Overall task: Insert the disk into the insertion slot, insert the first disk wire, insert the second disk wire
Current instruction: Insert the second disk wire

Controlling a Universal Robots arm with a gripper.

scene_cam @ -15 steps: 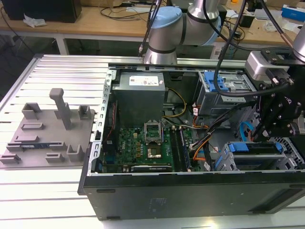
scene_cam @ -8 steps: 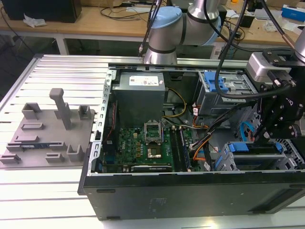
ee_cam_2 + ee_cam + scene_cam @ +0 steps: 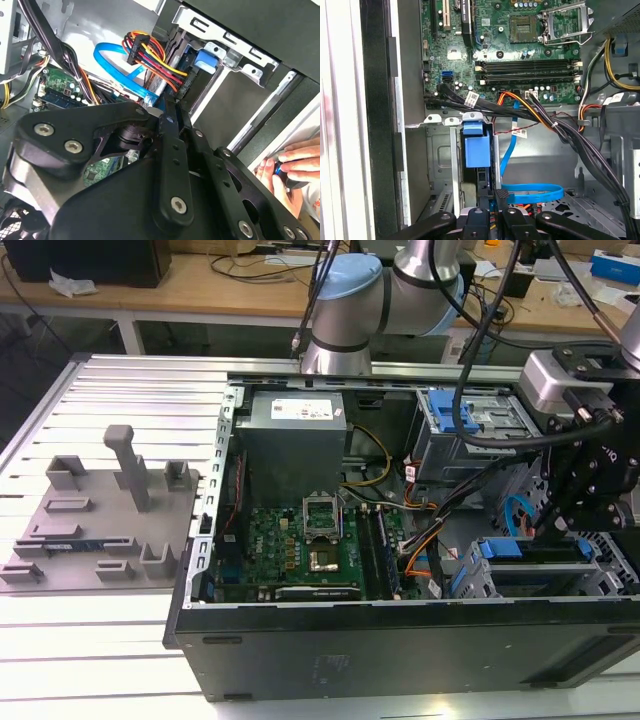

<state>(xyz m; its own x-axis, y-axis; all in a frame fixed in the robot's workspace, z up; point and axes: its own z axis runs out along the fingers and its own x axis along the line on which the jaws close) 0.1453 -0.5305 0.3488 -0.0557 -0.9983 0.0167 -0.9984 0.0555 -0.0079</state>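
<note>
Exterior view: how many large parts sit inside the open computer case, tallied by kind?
Power supply box: 1
Motherboard: 1
Drive cages: 2, the far cage and the near cage
Total: 4

The arm (image 3: 375, 295) comes in from the far side, and its black wrist assembly (image 3: 590, 465) hangs at the exterior view's right. The gripper (image 3: 490, 212) points downward there. In both wrist views its two fingers (image 3: 172, 150) stand close together, almost touching. A person's hand (image 3: 292, 167) shows in the second wrist view, its fingers curled.
</note>
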